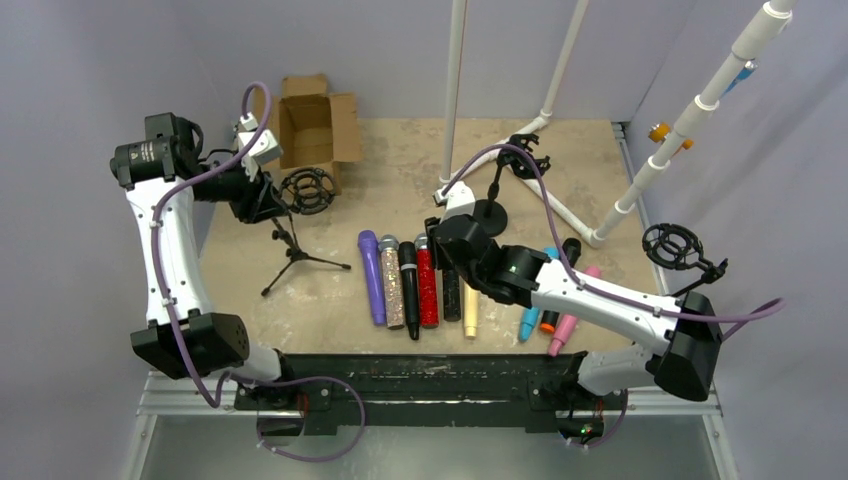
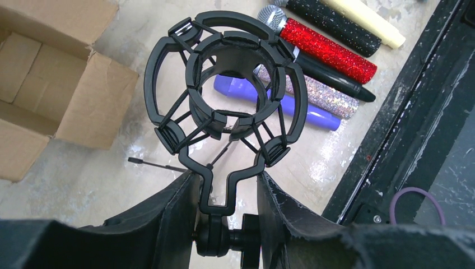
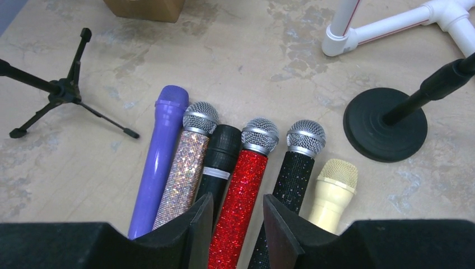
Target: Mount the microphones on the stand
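Observation:
Several microphones lie side by side on the table: purple (image 1: 372,280), silver glitter (image 1: 391,285), black (image 1: 409,290), red glitter (image 1: 427,285), cream (image 1: 470,320), light blue (image 1: 530,322) and pink (image 1: 565,335). A small tripod stand (image 1: 295,255) carries an empty black shock mount (image 2: 224,84). My left gripper (image 2: 224,176) is shut on that mount's neck and swivel joint. My right gripper (image 3: 238,197) hovers open over the row. The red glitter microphone (image 3: 243,190) shows between its jaws, untouched, beside the black glitter one (image 3: 297,174).
An open cardboard box (image 1: 315,125) sits behind the tripod. A round-base stand (image 3: 385,126) with its own mount stands behind the row. Another shock mount (image 1: 672,245) is at the right wall. White PVC pipes (image 1: 560,210) cross the back right. A black rail (image 1: 430,375) runs along the near edge.

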Controlling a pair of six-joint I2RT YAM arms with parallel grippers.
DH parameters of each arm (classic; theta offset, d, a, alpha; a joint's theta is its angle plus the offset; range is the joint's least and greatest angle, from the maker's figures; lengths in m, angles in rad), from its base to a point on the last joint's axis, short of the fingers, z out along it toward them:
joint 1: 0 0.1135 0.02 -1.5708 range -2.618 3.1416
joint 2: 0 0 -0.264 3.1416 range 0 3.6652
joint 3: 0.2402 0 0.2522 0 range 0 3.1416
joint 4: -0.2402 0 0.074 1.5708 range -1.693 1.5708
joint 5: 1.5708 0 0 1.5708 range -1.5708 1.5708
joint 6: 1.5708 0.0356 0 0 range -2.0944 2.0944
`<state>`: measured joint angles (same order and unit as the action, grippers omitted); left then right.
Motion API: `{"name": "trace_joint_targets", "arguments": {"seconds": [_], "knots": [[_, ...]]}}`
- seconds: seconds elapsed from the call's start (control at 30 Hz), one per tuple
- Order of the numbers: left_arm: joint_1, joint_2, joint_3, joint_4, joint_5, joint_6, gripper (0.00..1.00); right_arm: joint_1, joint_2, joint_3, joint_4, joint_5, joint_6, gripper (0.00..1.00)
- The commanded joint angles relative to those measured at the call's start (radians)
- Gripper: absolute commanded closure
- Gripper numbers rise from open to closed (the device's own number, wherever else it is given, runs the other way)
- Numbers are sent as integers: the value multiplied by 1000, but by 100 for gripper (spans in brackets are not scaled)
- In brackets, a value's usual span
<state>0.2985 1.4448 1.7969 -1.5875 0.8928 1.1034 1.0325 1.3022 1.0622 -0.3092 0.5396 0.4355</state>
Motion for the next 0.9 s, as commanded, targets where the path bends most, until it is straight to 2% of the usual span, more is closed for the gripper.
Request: {"name": "trace_joint_targets", "arguments": {"seconds": [0.0,0.3,0.5,0.6,0.87], "knots": [[-1,1,46,-204,117,8,77,3,49,82,-58,-18,-1,58],[-2,-86,-18,-205,117,-23,81,-31,184,134,-139,-90,63,57],[-23,-134,-107,-204,162,-12,72,-46,273,158,-153,-112,96,51],[-61,-103,-160,-203,160,-11,65,-54,307,166,-150,-115,101,49],[-85,-17,-174,-171,164,-52,57,-70,391,174,-132,-121,109,47]]}}
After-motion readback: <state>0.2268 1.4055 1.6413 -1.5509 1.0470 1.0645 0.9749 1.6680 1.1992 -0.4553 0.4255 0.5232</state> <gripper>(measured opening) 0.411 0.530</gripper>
